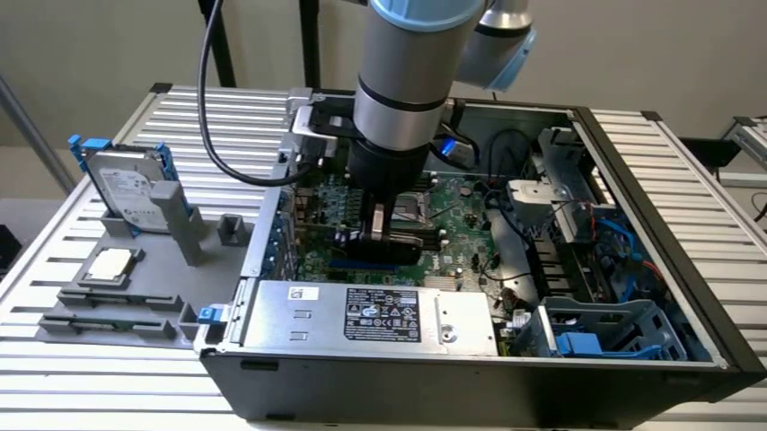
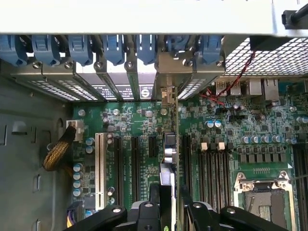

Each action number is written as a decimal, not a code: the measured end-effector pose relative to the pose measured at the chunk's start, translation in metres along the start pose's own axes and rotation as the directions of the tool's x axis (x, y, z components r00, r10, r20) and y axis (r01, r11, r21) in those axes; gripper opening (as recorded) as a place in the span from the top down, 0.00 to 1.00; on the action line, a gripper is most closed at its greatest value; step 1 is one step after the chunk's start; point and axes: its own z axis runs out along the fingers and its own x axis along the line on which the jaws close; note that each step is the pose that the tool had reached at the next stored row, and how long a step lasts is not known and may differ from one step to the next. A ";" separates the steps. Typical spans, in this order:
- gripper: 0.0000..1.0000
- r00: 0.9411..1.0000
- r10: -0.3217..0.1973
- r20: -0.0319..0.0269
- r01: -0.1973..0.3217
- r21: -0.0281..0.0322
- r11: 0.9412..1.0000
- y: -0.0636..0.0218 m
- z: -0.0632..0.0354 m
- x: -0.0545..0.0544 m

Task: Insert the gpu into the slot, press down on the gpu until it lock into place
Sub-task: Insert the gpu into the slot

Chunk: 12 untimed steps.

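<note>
While gpu (image 1: 401, 244) is clamped edgewise between jaws at frame centre, it is judged light, stiff, fragile; flat faces best gripped.

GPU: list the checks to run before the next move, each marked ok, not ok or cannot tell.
1. gpu gripped by the gripper, a finger on each side: ok.
2. gpu running parallel to the blue slot in the exterior view: ok.
3. Card edge seated fully in the slot: cannot tell, the contact is hidden.
4. Metal bracket meeting the rear row of openings in the wrist view: ok.
5. Red wire apart from the card: ok.
6. Grey power-supply box apart from the card: ok.
</note>
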 end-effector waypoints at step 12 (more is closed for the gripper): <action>0.73 1.000 -0.010 -0.002 0.010 -0.002 1.000 -0.0003 0.0015 0.000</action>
